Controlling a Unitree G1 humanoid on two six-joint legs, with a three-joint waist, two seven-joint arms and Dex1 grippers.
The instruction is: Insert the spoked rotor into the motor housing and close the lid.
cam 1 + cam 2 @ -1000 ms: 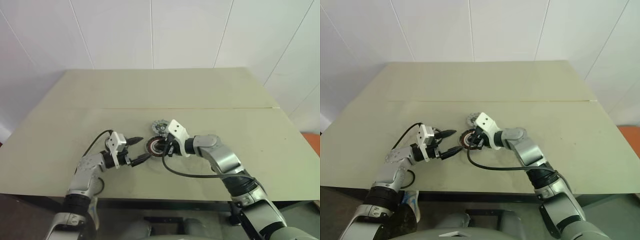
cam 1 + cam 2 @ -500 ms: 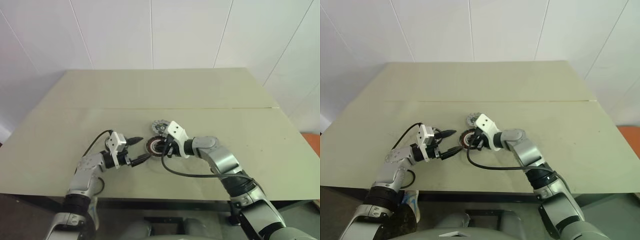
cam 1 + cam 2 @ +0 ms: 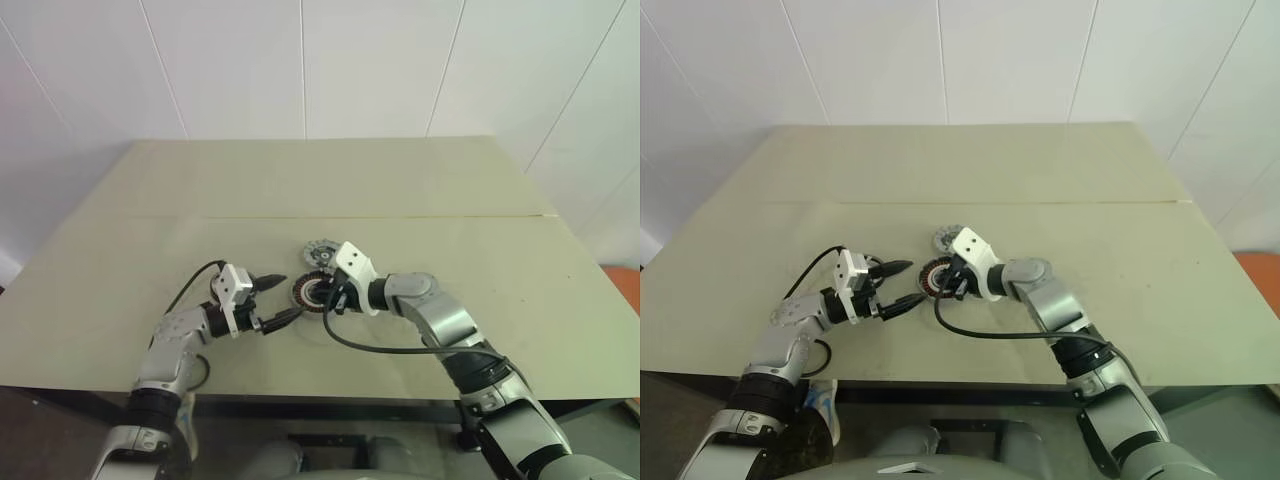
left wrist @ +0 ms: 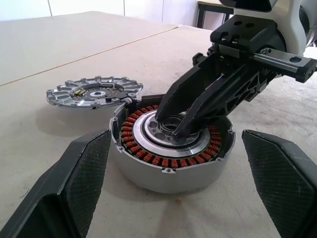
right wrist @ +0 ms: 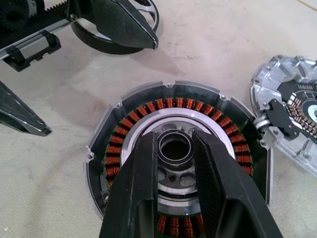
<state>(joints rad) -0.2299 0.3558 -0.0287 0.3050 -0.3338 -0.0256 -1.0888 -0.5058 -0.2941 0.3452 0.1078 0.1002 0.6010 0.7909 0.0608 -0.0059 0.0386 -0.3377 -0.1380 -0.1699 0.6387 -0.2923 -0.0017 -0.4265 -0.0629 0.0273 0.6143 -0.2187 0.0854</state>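
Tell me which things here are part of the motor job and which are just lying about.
Job:
motor housing
silvery lid beside it
right gripper, clamped on the housing's hub
left gripper, open, flanking the housing
dark round part behind it, the spoked rotor

Not the job:
table
black cable on the right arm

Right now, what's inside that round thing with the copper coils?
Inside the motor housing, the right hand grips a dark central ring within a silvery disc. Its fingers cover part of the disc.

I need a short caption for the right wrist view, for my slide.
Right gripper pinching the hub ring at the centre of the motor housing.
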